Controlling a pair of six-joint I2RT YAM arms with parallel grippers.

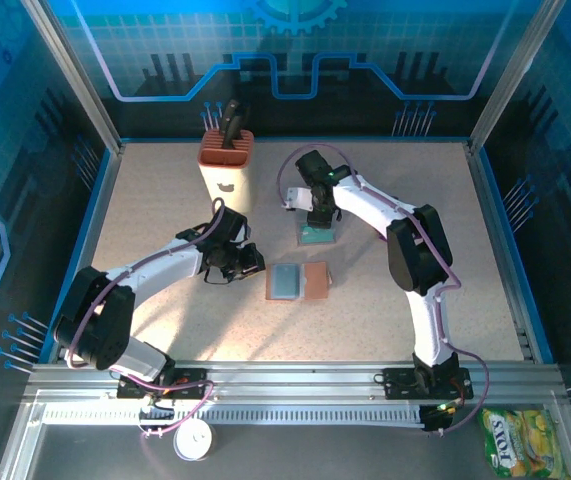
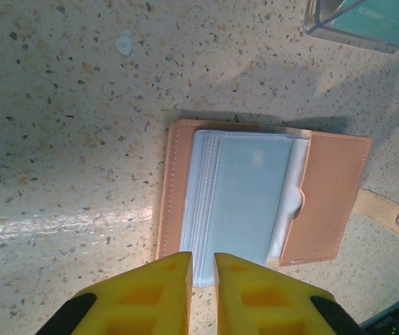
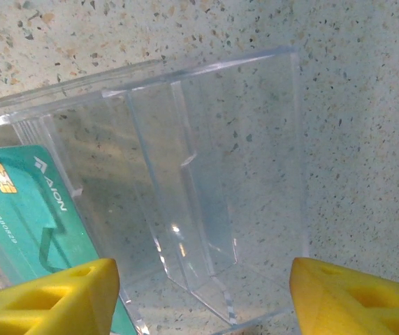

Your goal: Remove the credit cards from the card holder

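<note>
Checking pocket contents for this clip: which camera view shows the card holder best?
Left wrist: the card holder lies open, close up, with its blue-grey pockets and snap strap clear. Top external shows it small and distant. Right wrist faces the clear tray and a teal credit card.

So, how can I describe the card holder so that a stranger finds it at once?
Look at the middle of the speckled table. There a flat card holder lies open, a little nearer the front edge than the clear tray. Unlike the tray, it is brown, with blue-grey pockets and a snap strap.
</note>
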